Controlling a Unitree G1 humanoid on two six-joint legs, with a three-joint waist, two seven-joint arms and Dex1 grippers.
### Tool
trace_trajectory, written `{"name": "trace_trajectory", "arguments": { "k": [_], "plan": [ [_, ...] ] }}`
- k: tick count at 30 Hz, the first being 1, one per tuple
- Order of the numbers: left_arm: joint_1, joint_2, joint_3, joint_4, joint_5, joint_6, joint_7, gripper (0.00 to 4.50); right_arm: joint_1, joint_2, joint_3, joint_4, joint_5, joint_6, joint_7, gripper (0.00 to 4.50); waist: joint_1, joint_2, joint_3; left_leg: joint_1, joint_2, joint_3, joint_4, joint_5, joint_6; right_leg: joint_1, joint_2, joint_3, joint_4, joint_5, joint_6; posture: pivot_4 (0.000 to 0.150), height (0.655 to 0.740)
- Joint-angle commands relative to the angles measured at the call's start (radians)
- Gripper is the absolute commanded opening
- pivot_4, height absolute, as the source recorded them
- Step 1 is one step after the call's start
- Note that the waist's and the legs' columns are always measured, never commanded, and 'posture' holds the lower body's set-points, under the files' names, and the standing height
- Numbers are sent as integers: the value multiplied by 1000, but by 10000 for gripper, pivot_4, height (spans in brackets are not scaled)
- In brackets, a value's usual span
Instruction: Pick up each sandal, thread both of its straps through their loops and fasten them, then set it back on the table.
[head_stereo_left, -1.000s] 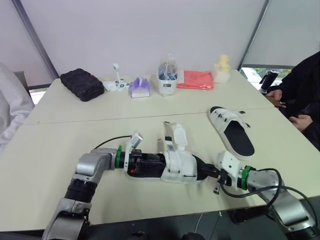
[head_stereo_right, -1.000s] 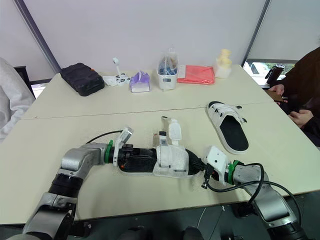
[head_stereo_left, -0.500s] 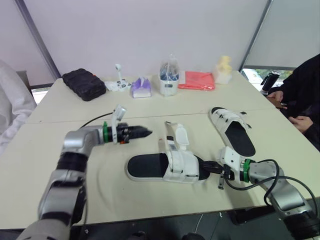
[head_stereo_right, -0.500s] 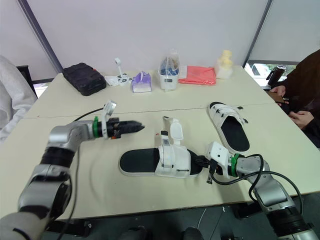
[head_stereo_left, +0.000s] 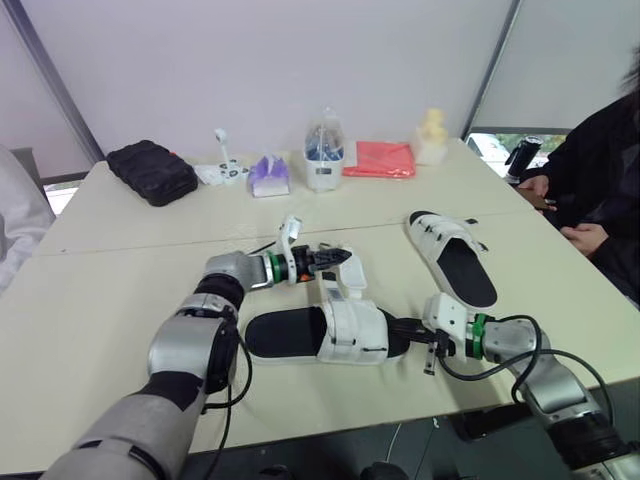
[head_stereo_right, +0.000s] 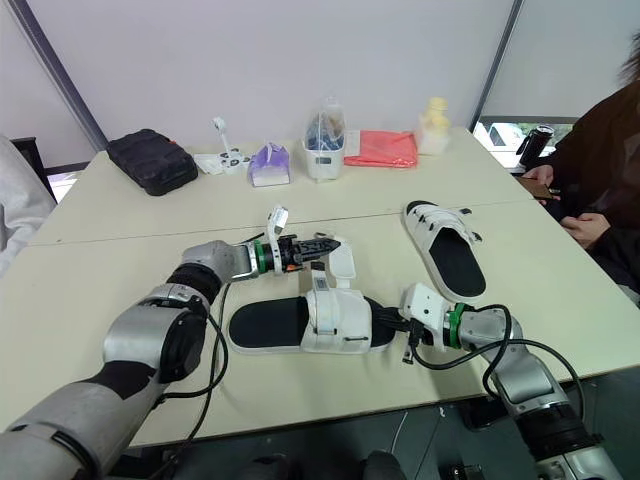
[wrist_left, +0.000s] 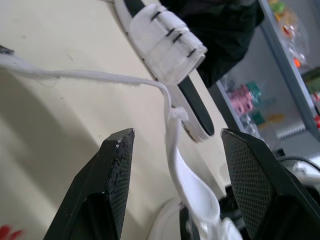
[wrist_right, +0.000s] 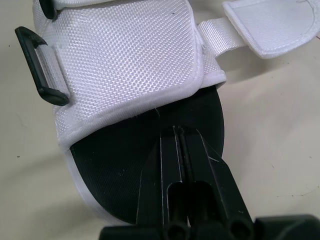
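Along the counter's (head_stereo_left: 90, 300) far edge stand a black pouch (head_stereo_left: 152, 172), a white gadget (head_stereo_left: 222, 170), a purple tissue pack (head_stereo_left: 268, 177), a clear tub (head_stereo_left: 324, 160), a red cloth (head_stereo_left: 379, 159) and a yellow figurine (head_stereo_left: 432, 137). A person's dark sleeve (head_stereo_left: 600, 170) is at the right.

Two sandals (head_stereo_left: 285, 333) (head_stereo_left: 460, 268), two pincers (head_stereo_left: 338, 258) (head_stereo_left: 402, 327), one black case (head_stereo_left: 152, 172).

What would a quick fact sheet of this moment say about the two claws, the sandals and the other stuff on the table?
near sandal: flat on table, straps loose
far sandal: flat on table, apart from both grippers
left gripper: open, fingers either side of a loose strap
right gripper: shut, tips over near sandal's black toe end
table's back: black pouch, red cloth
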Motion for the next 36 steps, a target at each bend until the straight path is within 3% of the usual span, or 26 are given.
{"name": "trace_trajectory", "arguments": {
  "k": [1, 4, 9, 15, 22, 26, 31, 34, 36],
  "plan": [
    [-54, -30, 101, 36, -33, -75, 150, 28315, 28, 22, 38, 16, -42, 17, -22, 0, 3, 0, 0, 0, 0, 0, 0, 0, 0, 0, 0, 0, 0, 0, 0, 1500, 7400],
    [-72, -70, 166, 66, -35, -139, 287, 28315, 47, 35, 42, -3, -46, 21, -42, 0, 4, 0, 0, 0, 0, 0, 0, 0, 0, 0, 0, 0, 1, 0, 0, 1500, 7400],
    [-72, -103, 165, 82, 25, -183, 325, 28315, 67, 53, 47, -35, -58, 30, -78, 0, 2, 0, 0, 1, 0, 2, 0, 0, -1, -1, 0, 1, 3, 0, 0, 1500, 7400],
    [-66, -108, 170, 90, 67, -214, 313, 664, 71, 74, 49, -51, -81, 30, -117, 0, 1, 0, 0, 3, 0, 4, 0, 0, 0, -1, 0, 3, 5, 0, 0, 1500, 7400],
    [-94, -93, 183, 86, 85, -231, 259, 127, 75, 92, 52, -42, -94, 28, -133, 0, 1, 0, 0, 3, 0, 4, 0, 0, 0, -1, 0, 3, 6, 0, 0, 1500, 7400],
    [-125, -76, 55, 62, 214, -335, 84, 127, 72, 90, 52, -21, -95, 20, -128, 0, 1, 0, 0, 3, 0, 5, 0, 0, 0, -1, 0, 3, 6, 0, 0, 1500, 7400],
    [-106, -55, -164, -7, 408, -698, -93, 127, 68, 85, 49, 4, -92, 10, -118, 0, 2, 0, 0, 5, 0, 5, 0, 0, -1, 0, 0, 3, 6, 0, 0, 1500, 7400],
    [23, 15, -365, -122, 611, -1239, -37, 127, 64, 87, 52, 26, -91, 0, -109, 0, -1, 0, -1, 6, 1, 7, -1, 0, -1, 0, 0, 5, 6, 0, 0, 1500, 7400],
    [66, 48, -429, -140, 673, -1437, 8, 127, 59, 86, 55, 41, -90, -6, -104, 0, 3, 0, -1, 11, 1, 8, -4, 0, -1, 1, 0, 7, 5, 0, 0, 1500, 7400]
  ]
}}
